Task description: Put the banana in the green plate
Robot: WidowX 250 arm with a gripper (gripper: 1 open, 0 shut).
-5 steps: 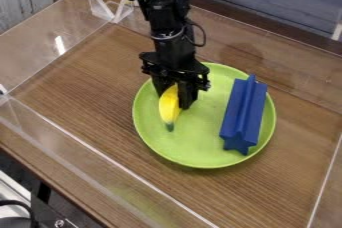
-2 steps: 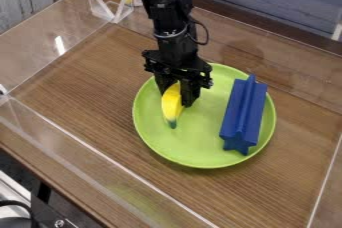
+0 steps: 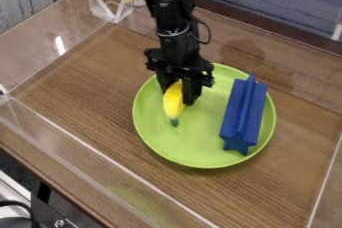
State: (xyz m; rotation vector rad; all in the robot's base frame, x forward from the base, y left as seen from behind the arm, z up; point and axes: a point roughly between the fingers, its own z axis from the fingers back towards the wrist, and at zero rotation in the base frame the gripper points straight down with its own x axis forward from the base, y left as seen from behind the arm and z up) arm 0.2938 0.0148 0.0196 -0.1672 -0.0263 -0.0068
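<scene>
Over the green plate (image 3: 201,137) the gripper (image 3: 178,89) points straight down, clamped on the upper end of the banana (image 3: 173,104), whose lower tip looks to rest on the plate's left half. From where I stand, opening the jaws before lifting straight up should leave it lying flat, clear of the blue block (image 3: 242,111) beside it.

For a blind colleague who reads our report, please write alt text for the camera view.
A black robot gripper pointing straight down is shut on a yellow banana over the left half of a green plate. A blue ridged block lies in the plate's right half. The plate sits on a wooden table with clear walls around it.
</scene>
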